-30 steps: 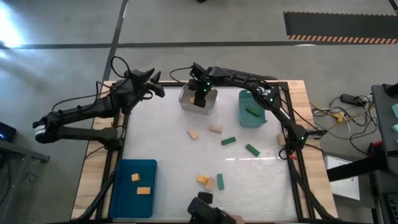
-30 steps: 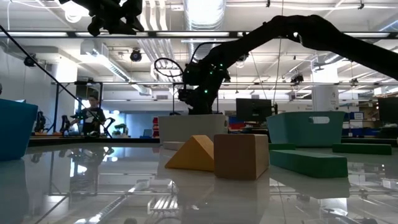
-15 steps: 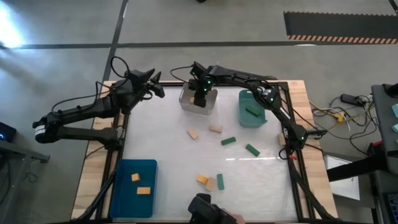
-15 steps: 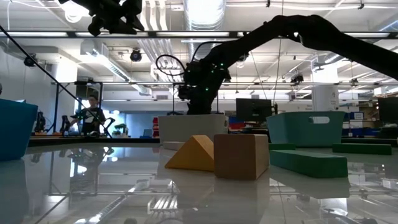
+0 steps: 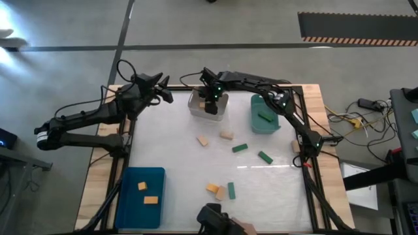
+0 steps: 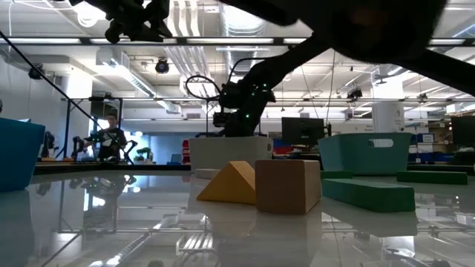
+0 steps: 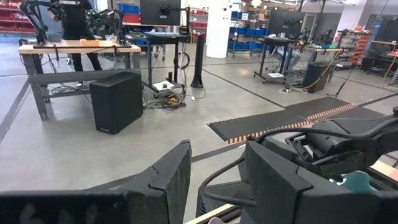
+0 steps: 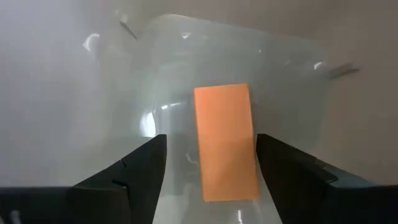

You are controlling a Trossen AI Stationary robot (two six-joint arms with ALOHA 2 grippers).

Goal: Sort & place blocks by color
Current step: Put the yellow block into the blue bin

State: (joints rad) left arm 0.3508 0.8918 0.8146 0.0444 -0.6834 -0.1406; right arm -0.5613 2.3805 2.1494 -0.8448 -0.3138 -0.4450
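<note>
My right gripper (image 5: 210, 103) (image 8: 210, 140) hangs open over the clear bin (image 5: 197, 108) at the table's far side, slanting down into it. An orange block (image 8: 224, 106) lies flat on the bin's floor between the spread fingers, touching neither. Loose on the table are tan blocks (image 5: 203, 140) (image 5: 226, 135), green blocks (image 5: 240, 148) (image 5: 264, 156) (image 5: 231, 190) and an orange block (image 5: 212, 188). My left gripper (image 5: 163, 88) (image 7: 217, 149) waits raised at the far left corner, pointing level, open and holding nothing.
A green bin (image 5: 253, 124) with a green block stands right of the clear bin. A blue bin (image 5: 130, 209) with two orange blocks sits at the near left. In the low view an orange wedge (image 6: 226, 184), a tan cube (image 6: 288, 185) and a green bar (image 6: 367, 194) lie close.
My right gripper has opened over the clear bin and rolled a little, staying above the same spot.
</note>
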